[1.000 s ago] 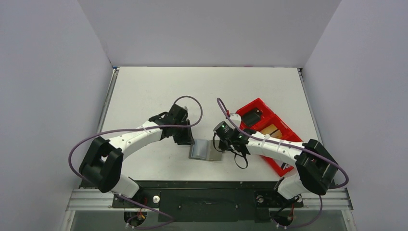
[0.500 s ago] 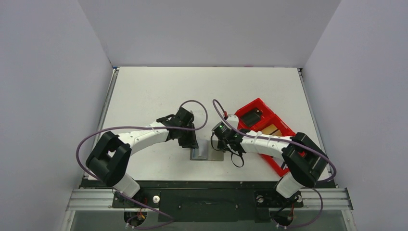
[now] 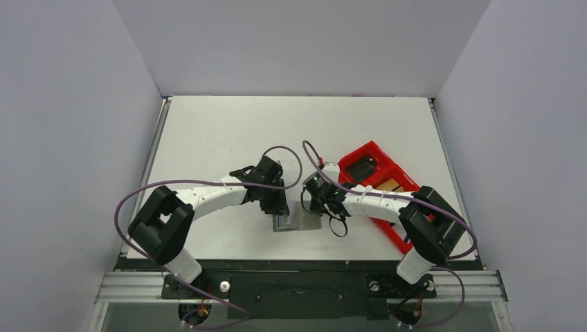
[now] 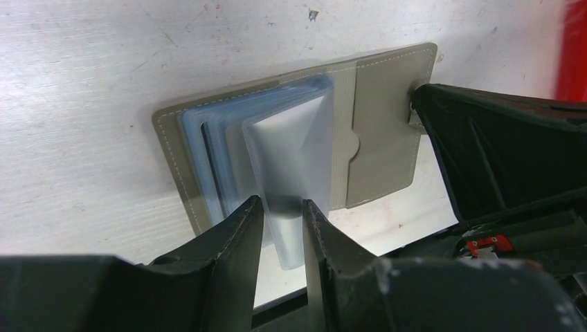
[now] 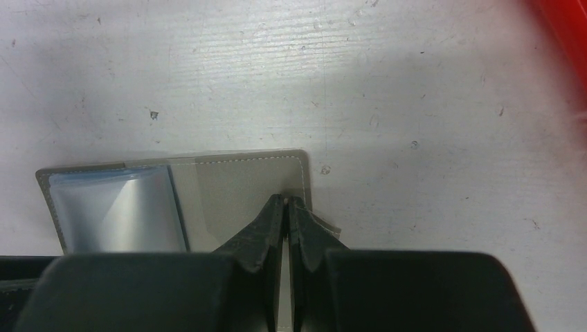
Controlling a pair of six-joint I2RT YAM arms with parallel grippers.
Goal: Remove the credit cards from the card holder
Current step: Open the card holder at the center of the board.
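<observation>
Arms crept inward: our right gripper [image 5: 285, 202] pinches the card holder [image 5: 228, 183] steady, and our left gripper [image 4: 278, 211] clamps the pocket [image 4: 291, 145] just left of it.

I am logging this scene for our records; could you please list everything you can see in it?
card holder: one, grey, open on the table between the arms
sleeves: several, translucent blue-grey, fanned inside the holder
tray: one, red, table's right side
block: one, black, in the tray
tan card: one, in the tray
table: one, white
left fingers: two, black, either side of a sleeve
right fingers: two, black, closed on the holder's right edge
</observation>
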